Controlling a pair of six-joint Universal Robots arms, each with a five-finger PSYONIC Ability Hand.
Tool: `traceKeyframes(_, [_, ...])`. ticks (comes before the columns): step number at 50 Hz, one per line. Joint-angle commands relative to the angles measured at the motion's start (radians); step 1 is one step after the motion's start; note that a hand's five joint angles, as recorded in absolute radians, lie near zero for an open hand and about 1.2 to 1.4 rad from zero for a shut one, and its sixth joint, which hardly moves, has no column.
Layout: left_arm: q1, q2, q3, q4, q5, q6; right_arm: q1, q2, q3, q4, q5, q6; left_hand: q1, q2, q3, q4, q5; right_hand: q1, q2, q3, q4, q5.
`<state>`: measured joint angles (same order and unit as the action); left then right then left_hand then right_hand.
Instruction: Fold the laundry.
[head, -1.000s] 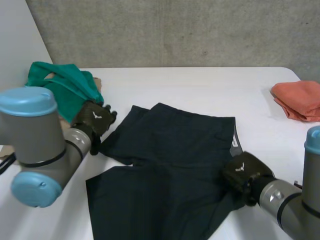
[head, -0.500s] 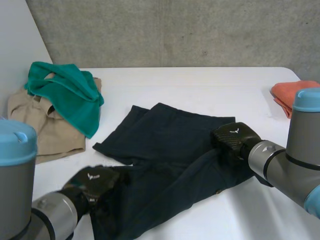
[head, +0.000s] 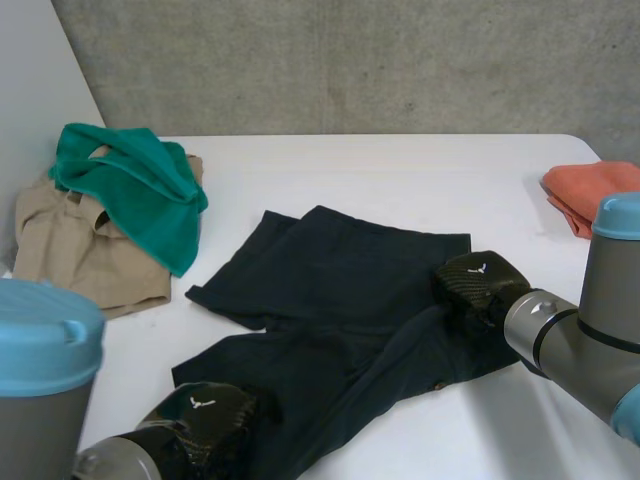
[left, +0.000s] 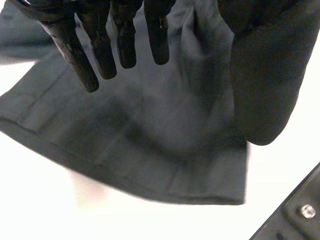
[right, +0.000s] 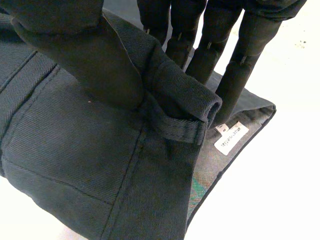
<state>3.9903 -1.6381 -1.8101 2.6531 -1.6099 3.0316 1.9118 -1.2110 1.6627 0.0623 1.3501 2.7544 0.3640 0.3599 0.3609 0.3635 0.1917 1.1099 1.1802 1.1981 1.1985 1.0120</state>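
Dark shorts (head: 330, 290) lie partly folded near the middle of the white table (head: 400, 175), with one leg running toward the near left. The robot's right hand (head: 478, 285) pinches the waistband (right: 175, 125) at the garment's right end between thumb and fingers. That grip looks meant to carry the end over for the next fold. The left hand (head: 200, 420) hangs over the near-left leg hem (left: 125, 177), fingers (left: 82, 60) straight and apart from the thumb, gripping nothing. It is probably placed to steady or take that hem. A green cloth (head: 135, 185) lies on a beige garment (head: 70, 260) at far left, and an orange cloth (head: 590, 195) sits at far right.
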Motion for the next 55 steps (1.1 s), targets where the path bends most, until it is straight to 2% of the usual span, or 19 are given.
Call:
traceKeyframes(1, [-0.002,0.063,-0.003,-0.029,-0.002,-0.02,0.003,-0.002,0.002,-0.001,0.0,0.001,0.034,0.039,0.038,0.035,0.032,0.286,0.216,0.198,0.198,0.21])
traceKeyframes(10, [-0.059,-0.017,-0.023,-0.002,-0.005,-0.131,0.004,-0.002,0.003,0.001,-0.008,0.001,0.032,0.036,0.035,0.032,0.029,0.286,0.216,0.198,0.198,0.21])
traceKeyframes(19, [-0.066,-0.13,-0.023,0.076,-0.068,-0.145,0.001,-0.002,0.011,-0.001,-0.011,-0.002,0.049,0.053,0.052,0.05,0.047,0.286,0.216,0.198,0.198,0.21])
traceKeyframes(21, [-0.069,-0.152,-0.018,0.079,-0.093,-0.145,0.001,-0.002,0.011,-0.001,-0.011,-0.002,0.207,0.211,0.21,0.207,0.204,0.286,0.216,0.198,0.198,0.21])
traceKeyframes(22, [-0.069,-0.16,-0.015,0.079,-0.099,-0.145,0.0,-0.002,0.011,-0.003,-0.011,-0.002,0.368,0.372,0.371,0.368,0.365,0.286,0.216,0.198,0.198,0.21])
traceKeyframes(23, [-0.068,-0.166,-0.012,0.08,-0.104,-0.145,0.0,-0.004,0.011,-0.003,-0.011,-0.002,0.549,0.553,0.552,0.55,0.547,0.286,0.216,0.198,0.198,0.21])
traceKeyframes(24, [-0.068,-0.176,-0.006,0.082,-0.108,-0.143,0.0,-0.004,0.009,-0.004,-0.011,-0.002,0.88,0.884,0.883,0.88,0.877,0.286,0.216,0.198,0.198,0.21])
traceKeyframes(25, [-0.068,-0.181,-0.003,0.083,-0.11,-0.137,0.0,-0.005,0.009,-0.004,-0.011,-0.002,1.031,1.035,1.034,1.031,1.029,0.286,0.216,0.198,0.198,0.21])
traceKeyframes(30, [-0.06,-0.21,0.066,0.093,-0.127,-0.106,0.0,-0.01,0.002,-0.004,-0.012,-0.01,1.032,1.036,1.035,1.033,1.03,0.286,0.216,0.198,0.198,0.21])
traceKeyframes(34, [-0.005,-0.242,0.165,0.168,-0.153,0.047,0.0,-0.018,-0.008,-0.004,-0.009,-0.044,1.032,1.036,1.035,1.033,1.03,0.286,0.216,0.198,0.198,0.21])
traceKeyframes(35, [0.041,-0.267,0.213,0.227,-0.163,0.147,0.0,-0.019,-0.012,-0.006,-0.003,-0.065,1.032,1.036,1.035,1.033,1.03,0.286,0.216,0.198,0.198,0.21])
traceKeyframes(38, [0.091,-0.319,0.291,0.319,-0.174,0.31,0.001,-0.019,-0.024,-0.013,-0.002,-0.091,1.032,1.036,1.035,1.033,1.03,0.286,0.216,0.198,0.198,0.21])
traceKeyframes(39, [0.111,-0.368,0.349,0.382,-0.171,0.413,0.003,-0.019,-0.037,-0.027,-0.002,-0.094,1.032,1.036,1.035,1.033,1.03,0.286,0.216,0.198,0.198,0.21])
traceKeyframes(44, [0.121,-0.534,0.56,0.586,-0.168,0.663,0.013,-0.012,-0.096,-0.108,0.006,-0.084,1.032,1.036,1.035,1.033,1.03,0.286,0.216,0.198,0.198,0.21])
traceKeyframes(47, [0.136,-0.642,0.688,0.727,-0.154,0.758,0.015,0.031,-0.153,-0.198,0.035,-0.078,1.032,1.036,1.035,1.033,1.03,0.286,0.216,0.198,0.198,0.21])
traceKeyframes(50, [0.148,-0.726,0.777,0.827,-0.119,0.796,0.016,0.1,-0.211,-0.269,0.082,-0.081,1.032,1.036,1.035,1.033,1.03,0.286,0.216,0.198,0.198,0.21])
traceKeyframes(51, [0.151,-0.777,0.834,0.881,-0.082,0.814,0.016,0.146,-0.256,-0.312,0.125,-0.082,1.032,1.036,1.035,1.033,1.03,0.286,0.216,0.198,0.198,0.21])
traceKeyframes(55, [0.156,-0.903,0.955,0.945,0.016,0.822,0.018,0.266,-0.366,-0.389,0.196,-0.09,1.032,1.036,1.035,1.033,1.03,0.286,0.216,0.198,0.198,0.21])
